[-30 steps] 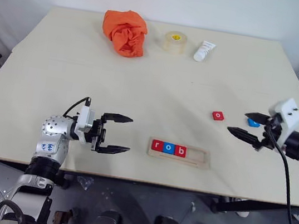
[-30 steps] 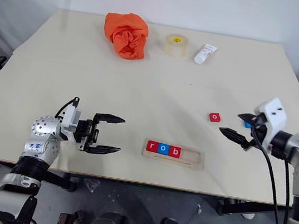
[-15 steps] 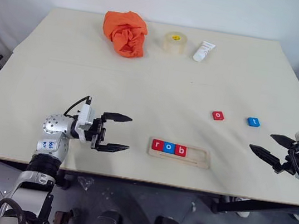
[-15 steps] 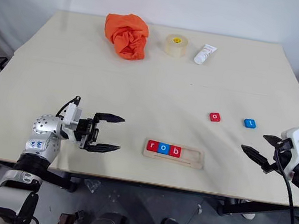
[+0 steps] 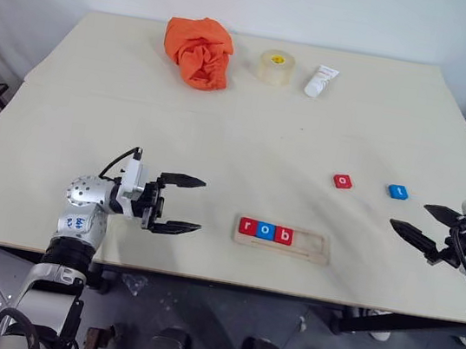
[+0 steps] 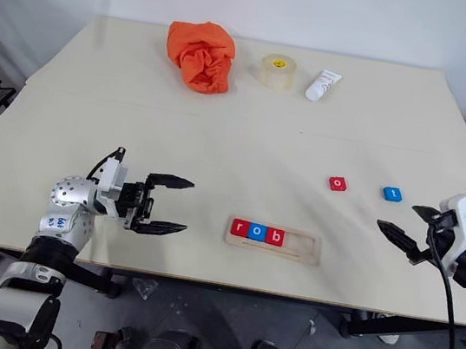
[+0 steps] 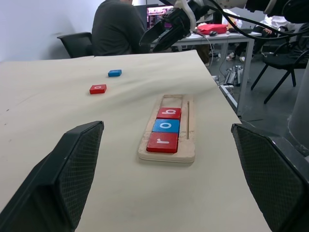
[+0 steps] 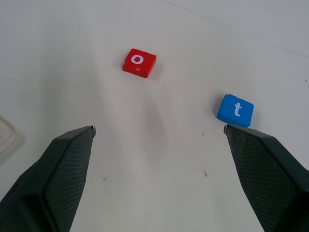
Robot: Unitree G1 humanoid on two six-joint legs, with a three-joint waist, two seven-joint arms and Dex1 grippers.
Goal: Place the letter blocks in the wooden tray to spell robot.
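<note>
Tray check first: your wooden tray (image 5: 281, 239) lies flat near the front edge of the surface (image 5: 248, 133), with three letter blocks seated in its left part, red r (image 5: 247, 226), blue o (image 5: 265, 230), red b (image 5: 283, 235), touching in a row. Its right part is bare wood.

Two blocks sit loose on the surface, off to the right of the tray and further back: a red o (image 5: 342, 181) and a blue t (image 5: 398, 192), apart from each other, both face up.

Your left claw (image 5: 179, 204) hangs just left of the tray, pointing toward it, fingers spread apart with nothing between them. Your right claw (image 5: 419, 222) sits at the right edge of the surface, near the blue t but not touching it, fingers spread wide and holding nothing.

Along the far edge you have a crumpled orange cloth (image 5: 199, 50), a roll of clear tape (image 5: 274, 66) and a small white tube (image 5: 320, 80).
</note>
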